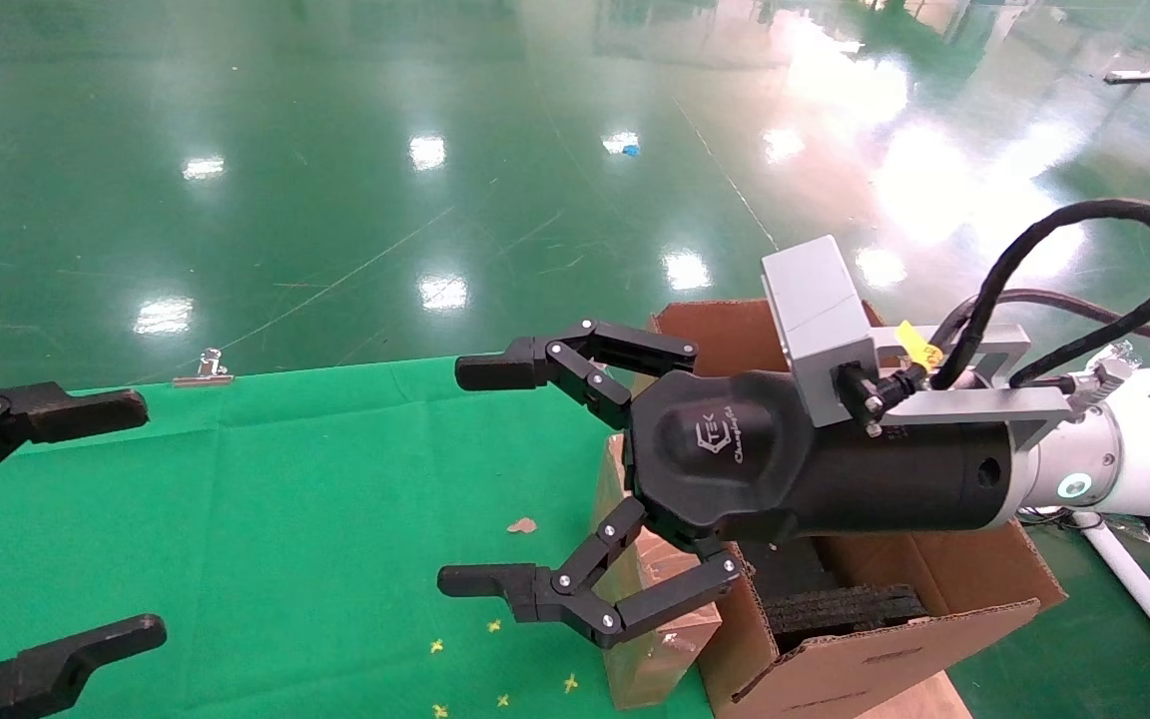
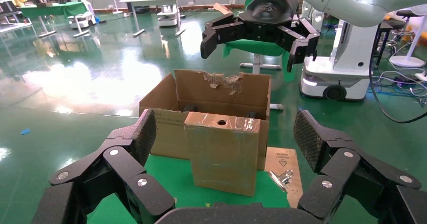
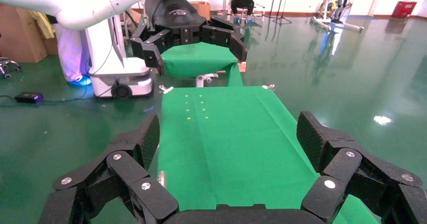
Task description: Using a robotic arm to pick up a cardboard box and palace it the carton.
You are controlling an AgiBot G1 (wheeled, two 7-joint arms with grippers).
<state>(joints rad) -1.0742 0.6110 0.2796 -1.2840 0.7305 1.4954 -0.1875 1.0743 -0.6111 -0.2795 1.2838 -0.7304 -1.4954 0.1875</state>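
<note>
My right gripper [image 1: 450,477] is in the middle of the head view, high above the green table [image 1: 266,519]. Its 2 fingers are spread wide and hold nothing. The white arm [image 1: 1149,439] behind it comes in from the right edge of the frame, with a grey camera block [image 1: 820,320] and a looped black cable [image 1: 1084,260] on top of the wrist.

The small cardboard box [image 2: 224,151] stands upright on the table in the centre of the left wrist view, right in front of the big carton [image 2: 221,90], very close to its wall; I cannot tell if they touch. In the head view it shows only in the lower middle, partly hidden under my right gripper. The carton is open, with its flaps up and black foam [image 1: 840,604] inside, at the lower right of the head view.

My left gripper [image 1: 46,519] is at the left edge of the head view, also wide open and empty, facing the box.

I judge the task is at its beginning: the box is not yet grasped and not yet in the carton. What is left is to go down, close on the box, lift it and put it into the carton.
</note>
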